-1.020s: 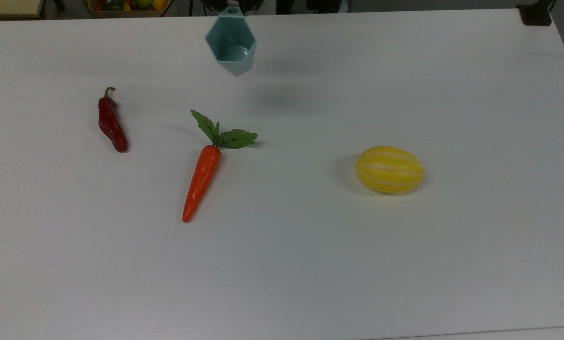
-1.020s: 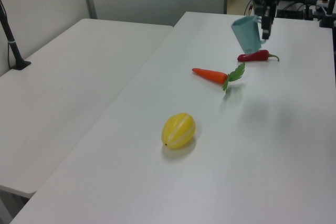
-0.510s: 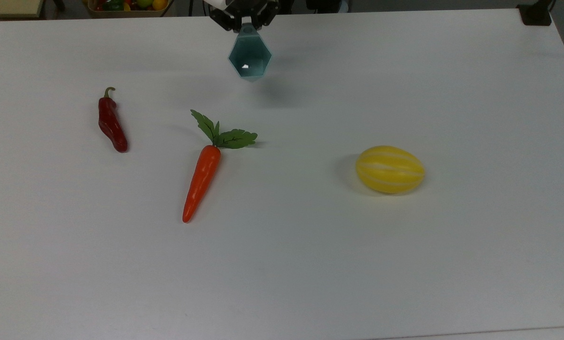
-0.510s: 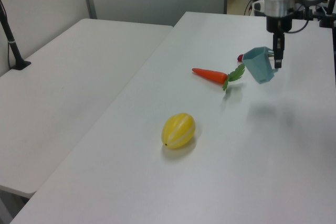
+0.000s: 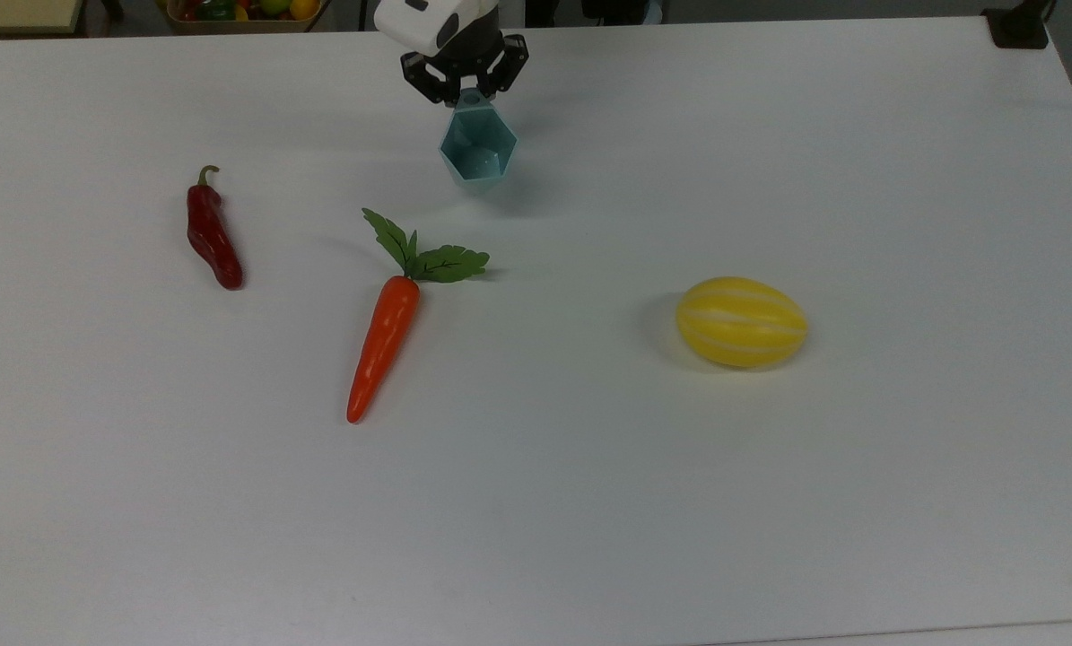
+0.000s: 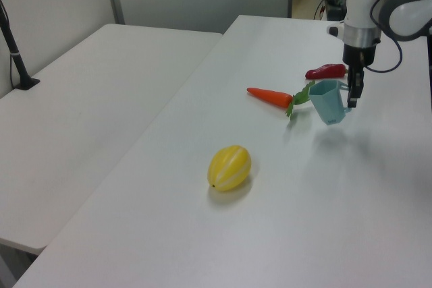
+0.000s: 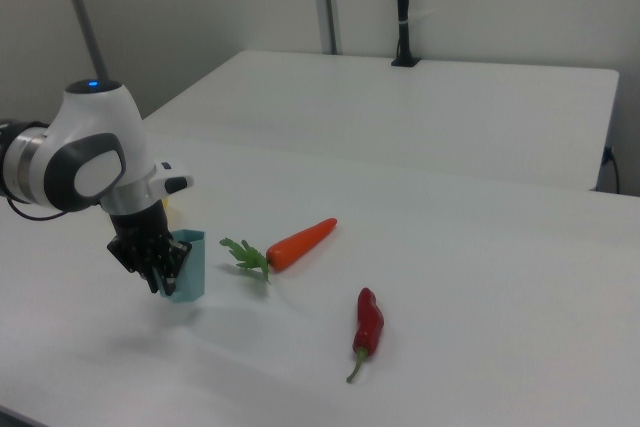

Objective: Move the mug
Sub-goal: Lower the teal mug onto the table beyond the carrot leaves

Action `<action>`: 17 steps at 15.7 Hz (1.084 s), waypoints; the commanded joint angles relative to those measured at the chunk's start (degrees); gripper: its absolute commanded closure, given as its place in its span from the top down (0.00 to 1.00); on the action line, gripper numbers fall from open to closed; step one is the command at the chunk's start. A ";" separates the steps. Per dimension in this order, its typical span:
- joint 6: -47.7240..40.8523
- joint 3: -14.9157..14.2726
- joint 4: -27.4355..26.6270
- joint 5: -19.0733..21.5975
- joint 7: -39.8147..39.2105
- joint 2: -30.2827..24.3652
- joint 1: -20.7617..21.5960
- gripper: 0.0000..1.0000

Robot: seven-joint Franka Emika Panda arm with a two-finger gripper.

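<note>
A robot's end effector (image 5: 469, 88) is clamped on the handle of one teal mug (image 5: 478, 152), held tilted near the white surface (image 5: 769, 493) at the top view's upper centre. One carrot (image 5: 383, 341), one red chili pepper (image 5: 213, 238) and one yellow melon (image 5: 741, 321) lie apart. No writing is legible.

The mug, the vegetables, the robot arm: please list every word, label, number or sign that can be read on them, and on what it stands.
None: no readable text on the mug, the carrot, the red chili pepper, the yellow melon, the gripper or the table.
</note>
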 commanded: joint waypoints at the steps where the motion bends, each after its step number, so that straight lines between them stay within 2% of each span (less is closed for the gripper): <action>1: 6.22 0.05 -4.45 1.13 -3.36 -1.45 -0.53 0.00; 5: 9.76 0.05 -5.25 1.13 -3.19 0.40 -0.36 0.03; 7: 9.67 0.05 -5.16 1.22 -2.66 0.40 -0.36 0.19; 8: 9.67 0.05 -5.07 1.31 -2.57 0.49 -0.36 0.31; 9: 9.67 0.05 -5.07 1.31 -2.57 0.75 -0.36 0.37; 10: 9.67 0.05 -5.07 1.31 -2.57 1.02 -0.36 0.50; 13: 9.14 0.05 -4.98 1.31 -2.22 1.02 -0.36 0.72; 15: 8.27 0.05 -4.72 1.31 -2.13 1.02 -0.36 0.94; 16: 7.13 0.05 -4.11 1.31 -1.26 0.93 -0.36 1.00; 17: 5.47 0.05 -3.06 1.31 0.40 0.93 -0.45 1.00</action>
